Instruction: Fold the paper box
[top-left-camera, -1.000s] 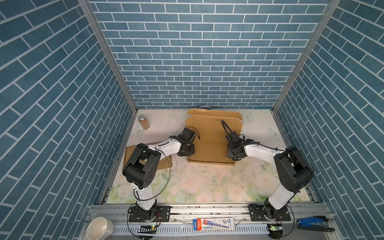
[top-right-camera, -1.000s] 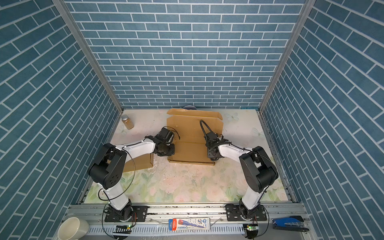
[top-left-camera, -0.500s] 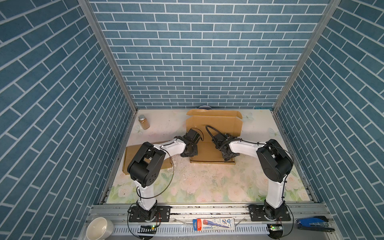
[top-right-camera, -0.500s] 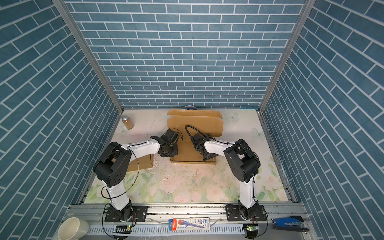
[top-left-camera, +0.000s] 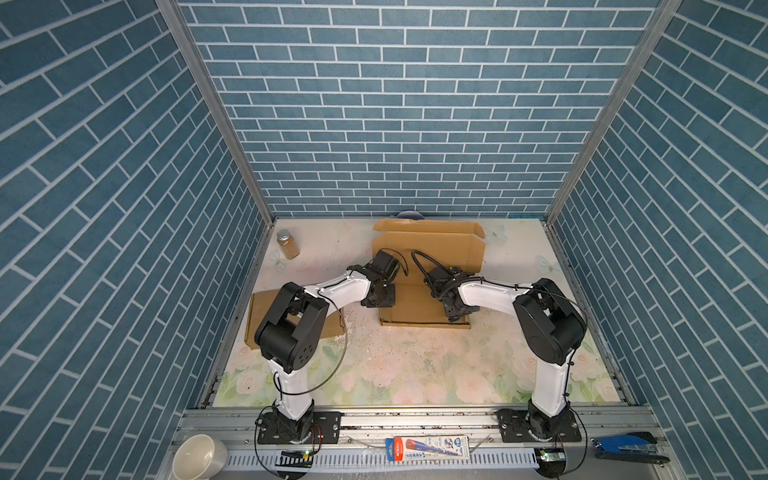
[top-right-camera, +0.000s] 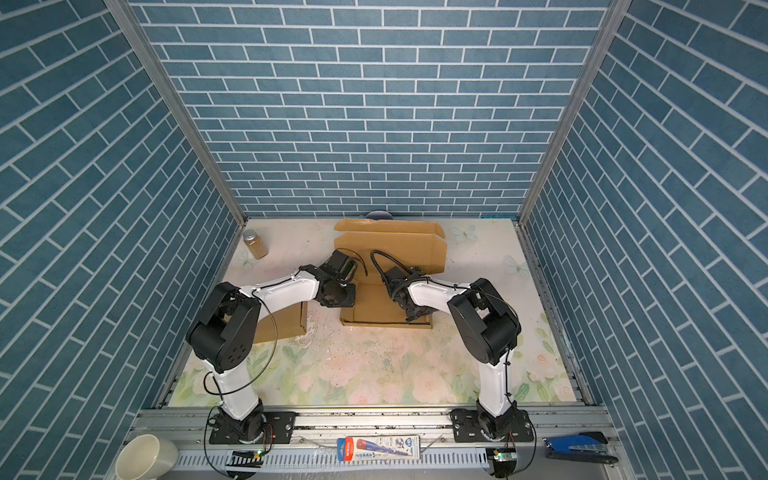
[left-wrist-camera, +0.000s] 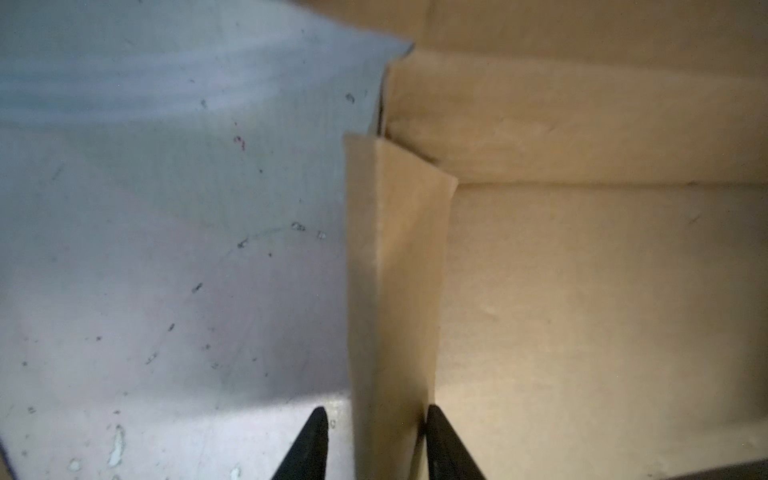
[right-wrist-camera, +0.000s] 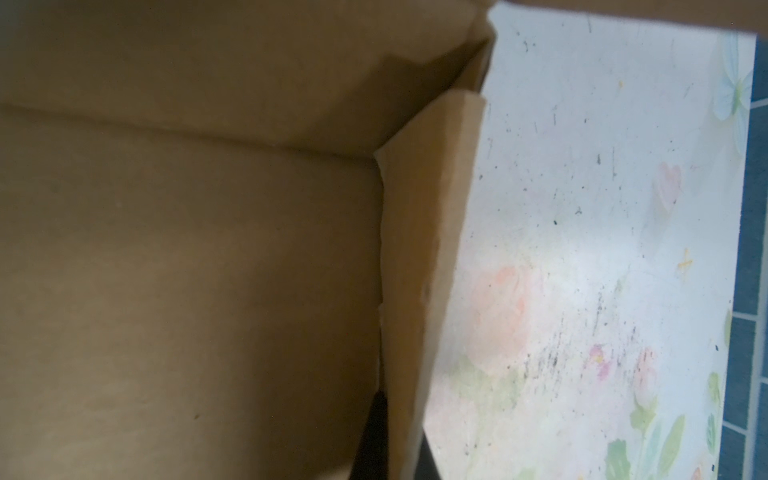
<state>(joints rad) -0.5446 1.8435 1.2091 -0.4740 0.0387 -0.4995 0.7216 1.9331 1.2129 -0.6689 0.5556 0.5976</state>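
Observation:
The brown paper box stands in the middle of the floral mat, its lid raised at the back. My left gripper straddles the box's left side wall. That gripper is open, with one finger against the wall's inner face and the other standing off the outer face. My right gripper is at the right side wall. There this gripper is shut on the wall, one finger inside and one outside.
A second flat piece of cardboard lies at the left under my left arm. A jar of brown grains stands at the back left. A white cup, a packaged tool and a blue stapler sit on the front rail.
My left gripper has opened around the left wall. My right arm has drawn its elbow in, and its gripper has closed tight on the right wall.

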